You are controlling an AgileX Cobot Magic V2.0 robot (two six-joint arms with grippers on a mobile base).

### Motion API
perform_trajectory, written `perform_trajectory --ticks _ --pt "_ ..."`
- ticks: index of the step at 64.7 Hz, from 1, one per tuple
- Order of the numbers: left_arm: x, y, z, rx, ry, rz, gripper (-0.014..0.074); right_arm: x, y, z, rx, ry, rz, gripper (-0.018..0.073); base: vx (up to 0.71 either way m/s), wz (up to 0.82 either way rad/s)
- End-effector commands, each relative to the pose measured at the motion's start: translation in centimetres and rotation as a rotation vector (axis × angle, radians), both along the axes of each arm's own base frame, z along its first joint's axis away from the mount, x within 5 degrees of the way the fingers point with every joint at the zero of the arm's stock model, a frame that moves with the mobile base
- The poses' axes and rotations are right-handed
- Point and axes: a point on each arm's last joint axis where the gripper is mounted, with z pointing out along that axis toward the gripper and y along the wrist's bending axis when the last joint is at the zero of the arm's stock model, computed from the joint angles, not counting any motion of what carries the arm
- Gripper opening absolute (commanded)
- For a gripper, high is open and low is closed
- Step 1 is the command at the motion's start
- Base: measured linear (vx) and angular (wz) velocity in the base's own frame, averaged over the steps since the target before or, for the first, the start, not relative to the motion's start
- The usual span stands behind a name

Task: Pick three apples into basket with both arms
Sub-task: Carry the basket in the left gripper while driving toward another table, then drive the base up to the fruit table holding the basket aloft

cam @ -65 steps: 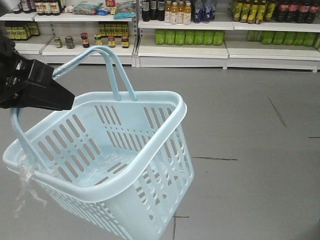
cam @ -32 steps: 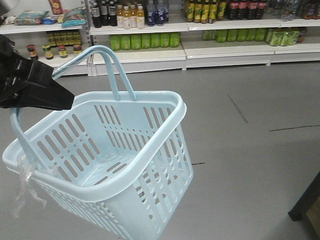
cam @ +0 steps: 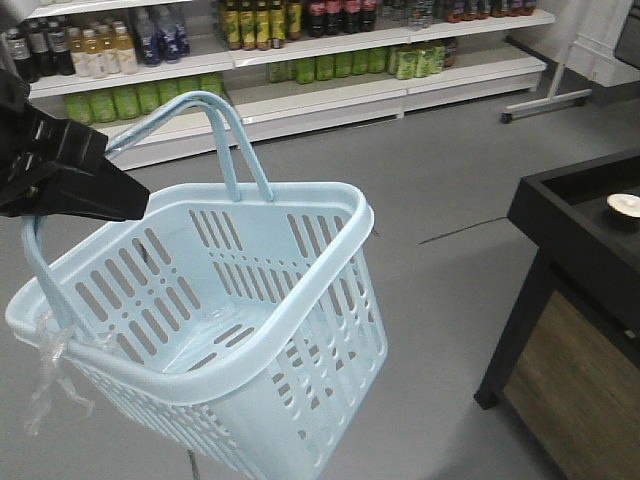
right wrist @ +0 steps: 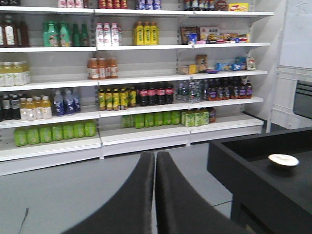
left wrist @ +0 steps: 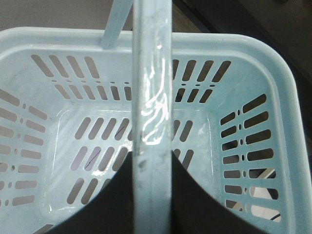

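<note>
The pale blue basket [cam: 290,190] hangs tilted in the air, and nothing lies inside it. My left gripper [cam: 125,195] is shut on one of its swing handles [cam: 170,115] at the upper left. In the left wrist view the black fingers [left wrist: 195,195] clamp the handle bar [left wrist: 152,97] from both sides, with the slotted basket bottom [left wrist: 102,146] below. A scrap of clear plastic [cam: 50,375] dangles from the basket's left side. My right gripper [right wrist: 155,156] is shut on nothing, pointing at the shelves. No apples are in view.
Store shelves with bottles [cam: 300,70] run along the back over a grey floor. A black stand [cam: 570,230] with a small pale dish [cam: 623,205] is at the right, and the stand [right wrist: 253,161] and dish [right wrist: 283,160] also show in the right wrist view.
The shelves have slid left across the front view and the black stand has come into view at the right. The basket stays the same in my left gripper.
</note>
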Motion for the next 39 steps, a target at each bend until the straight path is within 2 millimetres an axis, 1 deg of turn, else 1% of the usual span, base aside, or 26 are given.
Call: perform_trajectory --ticks 1,39 --pt "-0.93 -0.28 1.64 -0.082 -0.050 -0.004 -0.0007 -0.08 0.01 0.22 -0.006 -0.069 -0.002 -0.0005 0.13 -0.52" --pt "-0.93 -0.28 1.64 -0.082 -0.050 -0.004 -0.0007 -0.08 0.01 0.22 -0.006 -0.069 -0.002 -0.0005 0.13 -0.50"
